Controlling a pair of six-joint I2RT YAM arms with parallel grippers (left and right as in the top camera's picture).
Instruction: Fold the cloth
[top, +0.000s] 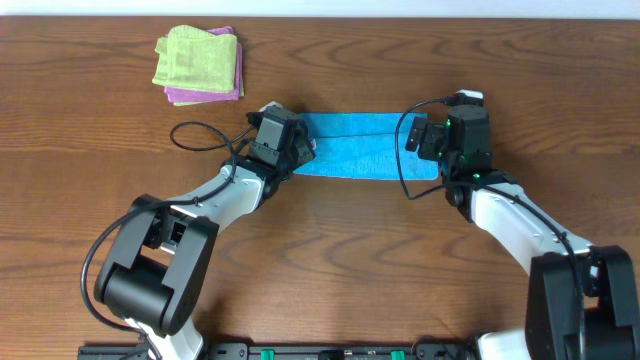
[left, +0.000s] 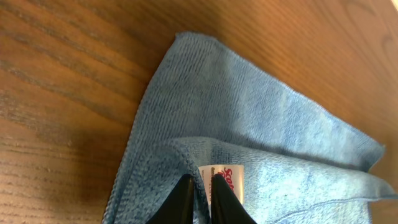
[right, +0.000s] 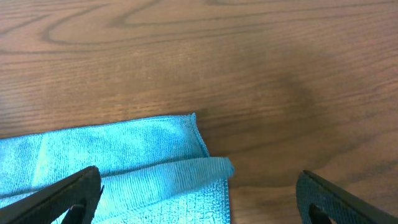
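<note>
A: Where's the cloth (top: 365, 150)?
B: Blue strip, folded, mid-table (top: 350, 250), a little toward 12 o'clock.
A: Arms?
B: At its 9 o'clock end, left gripper (left: 203, 185) pinched nearly closed on a raised fold. At 3 o'clock, right gripper (right: 199, 182) spread wide, holding nothing.

Left end effector (left: 202, 182) pinched closed, right end effector (right: 199, 180) wide

Sky-blue cloth (top: 365, 152) soft ribbed microfibre, matt, wooden table (top: 380, 260) smooth with slight sheen, green cloth (top: 195, 58) seemingly terry.
</note>
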